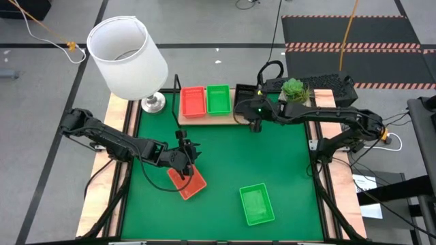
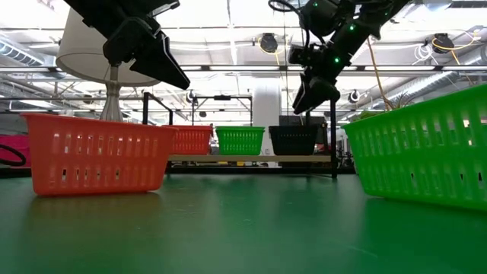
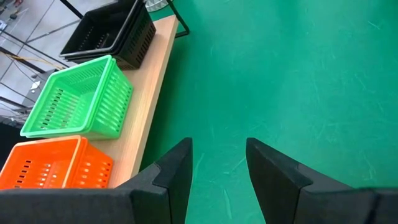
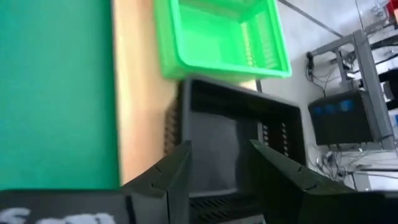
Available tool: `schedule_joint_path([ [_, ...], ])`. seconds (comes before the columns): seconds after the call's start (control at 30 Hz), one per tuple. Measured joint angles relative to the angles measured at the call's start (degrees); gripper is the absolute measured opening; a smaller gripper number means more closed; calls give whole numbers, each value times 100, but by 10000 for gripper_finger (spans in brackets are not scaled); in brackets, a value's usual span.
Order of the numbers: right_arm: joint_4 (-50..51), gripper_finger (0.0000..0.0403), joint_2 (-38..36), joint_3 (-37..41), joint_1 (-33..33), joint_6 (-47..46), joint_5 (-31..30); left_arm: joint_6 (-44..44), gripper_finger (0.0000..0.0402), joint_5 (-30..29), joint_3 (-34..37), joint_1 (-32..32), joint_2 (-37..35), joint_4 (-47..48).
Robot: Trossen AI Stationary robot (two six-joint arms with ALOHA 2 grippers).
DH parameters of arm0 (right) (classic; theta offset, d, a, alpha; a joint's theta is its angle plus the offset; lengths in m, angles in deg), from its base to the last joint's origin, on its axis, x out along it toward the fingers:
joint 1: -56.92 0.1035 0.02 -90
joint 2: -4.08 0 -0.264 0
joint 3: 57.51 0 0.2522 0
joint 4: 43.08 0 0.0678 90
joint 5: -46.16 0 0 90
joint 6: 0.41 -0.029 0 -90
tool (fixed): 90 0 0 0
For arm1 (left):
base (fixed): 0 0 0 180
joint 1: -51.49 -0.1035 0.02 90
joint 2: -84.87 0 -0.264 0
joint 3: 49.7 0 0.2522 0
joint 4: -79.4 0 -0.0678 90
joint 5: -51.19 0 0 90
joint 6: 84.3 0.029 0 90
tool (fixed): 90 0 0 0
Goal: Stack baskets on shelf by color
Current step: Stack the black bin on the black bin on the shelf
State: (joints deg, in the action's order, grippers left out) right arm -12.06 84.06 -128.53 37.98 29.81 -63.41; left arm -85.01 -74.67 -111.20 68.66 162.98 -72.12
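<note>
Claw on left arm is hovering with fingers apart and nothing between them, sitting just beyond the orange basket on the bench. That basket is lying just toward the bench's near edge from the claw, its long axis skewed diagonally to the bench edges, so the left arm is clearly nearer it. Right claw, fingers apart and empty, is hanging over the black baskets on the shelf. Loose green basket is lying well apart, near the front edge.
</note>
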Motion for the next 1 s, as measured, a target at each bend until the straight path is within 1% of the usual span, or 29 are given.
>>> schedule_joint_path([
  [0.1, -11, 147, 0, 0, 165, -287, -54, 0, 152, 0, 0, 0, 0, 0],
  [0.3, -8, 121, 0, 0, 592, -660, -552, 18, 152, 0, 0, 0, 0, 0],
  [0.4, -118, 96, -4, 109, 788, -989, -745, 17, 152, 0, 0, 0, 0, 1],
  [0.5, -339, 63, 2, 481, 963, -1182, -853, 16, 152, 0, 0, 0, 0, -1],
  [0.57, -613, 41, 5, 734, 1047, -1216, -1031, 21, 152, 0, 0, -5, 0, -1],
  [0.7, -1283, 5, 0, 1222, 1040, -1217, -1143, 12, 152, 0, 0, -62, 0, -16],
  [0.8, -1667, 7, -2, 1378, 974, -1132, -1262, -44, 152, 0, 0, -98, 0, -33],
  [0.93, -1627, 10, 0, 1414, 872, -1141, -1520, -73, 152, 2, 0, -103, 0, -44],
  [1.0, -1646, 7, -2, 1414, 838, -1131, -1522, -79, 152, 2, 0, -103, 0, -43],
])
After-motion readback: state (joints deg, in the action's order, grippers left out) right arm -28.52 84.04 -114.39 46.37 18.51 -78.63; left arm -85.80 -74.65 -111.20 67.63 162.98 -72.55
